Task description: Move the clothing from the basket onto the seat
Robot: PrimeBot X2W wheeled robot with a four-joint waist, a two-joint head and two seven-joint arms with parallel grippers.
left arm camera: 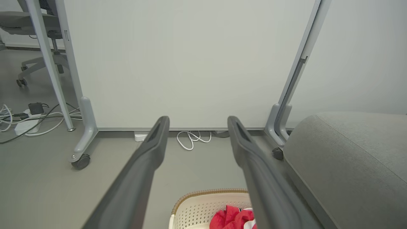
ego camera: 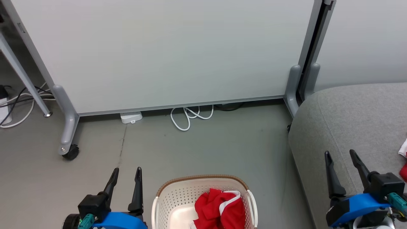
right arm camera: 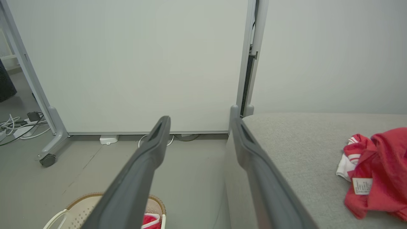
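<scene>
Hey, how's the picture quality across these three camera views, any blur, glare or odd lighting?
Head view: even soft light, no glare, the cream perforated plastic basket sharp. Left wrist view: the left gripper looms big, its dark fingers slightly soft. Right wrist view: the red garment with white trim on the grey fabric seat reads crisp.

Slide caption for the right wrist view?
Open right end effector; red clothing lies on the seat, more in the basket.

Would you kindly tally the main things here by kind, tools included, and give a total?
Basket: 1
Seat: 1
Red clothing heaps: 2, the basket heap and the seat heap
Tools: 2, the left tool and the right tool, both open
Total: 6
</scene>
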